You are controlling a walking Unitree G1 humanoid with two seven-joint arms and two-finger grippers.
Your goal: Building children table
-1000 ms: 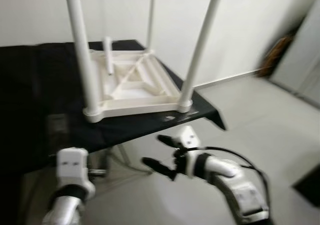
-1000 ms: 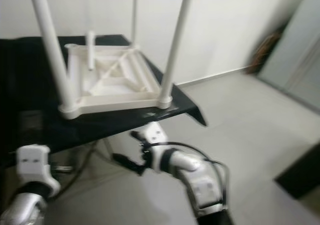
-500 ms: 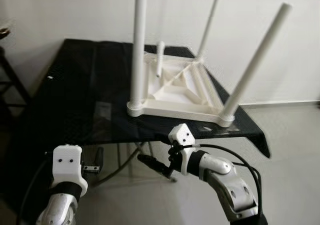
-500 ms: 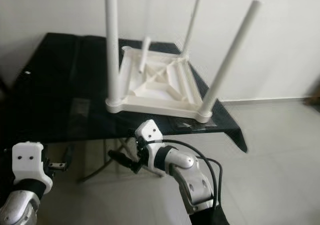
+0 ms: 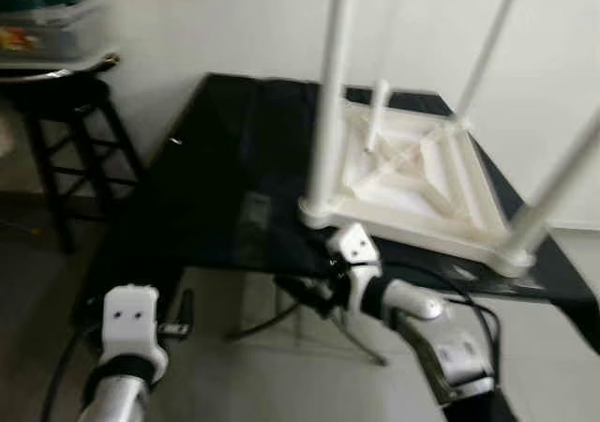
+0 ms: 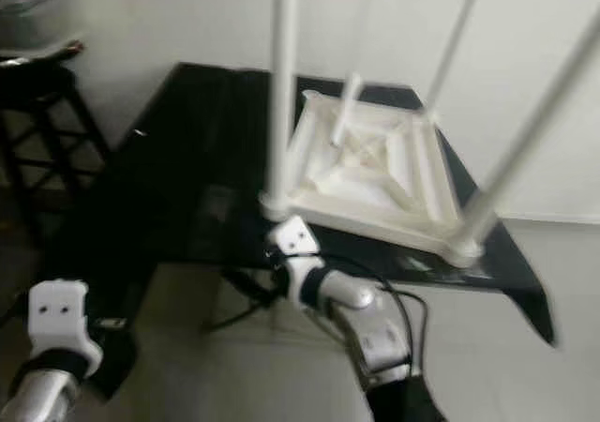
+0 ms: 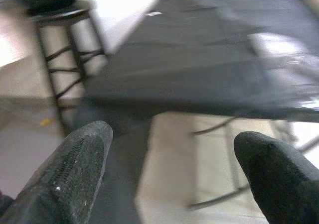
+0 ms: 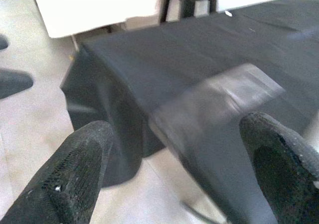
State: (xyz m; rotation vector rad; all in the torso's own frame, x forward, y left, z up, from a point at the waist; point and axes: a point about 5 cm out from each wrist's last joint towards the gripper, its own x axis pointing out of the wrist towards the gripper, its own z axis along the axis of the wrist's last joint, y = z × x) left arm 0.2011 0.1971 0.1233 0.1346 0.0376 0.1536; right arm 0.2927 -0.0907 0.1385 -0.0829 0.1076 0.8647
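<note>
Little table: a white children table (image 5: pixel 412 183) lies upside down on the black counter (image 5: pixel 216 173), near the counter's right end, with its flat top down.
Legs: three long white legs (image 5: pixel 330 94) stand straight up from its corners. They go up past the top of the picture.
Loose leg: one more white leg (image 5: pixel 376 114) leans at a tilt at the far side of the little table's frame. I cannot tell if it is fixed in.
Counter: it is covered with a black cloth that hangs over the edges. Thin metal legs show under it.
Right hand: the right hand (image 5: pixel 302 295) is higher than the counter top, just in front of the near left corner of the little table. Its two black fingers (image 8: pixel 75 171) are wide apart and hold nothing. They point at the cloth corner.
Left hand: the left hand (image 7: pixel 169 174) is at the left, in front of the counter. Its fingers (image 7: pixel 75 169) are wide apart too, with nothing between them.
In the way: the hanging cloth edge is lower than both hands, so it does not block them.
Around: a dark stool (image 5: pixel 56 141) stands to the left of the counter, with a box (image 5: pixel 42 23) with a green lid on top. The wall (image 5: pixel 216 19) behind is white and the floor (image 5: pixel 244 384) is pale.
</note>
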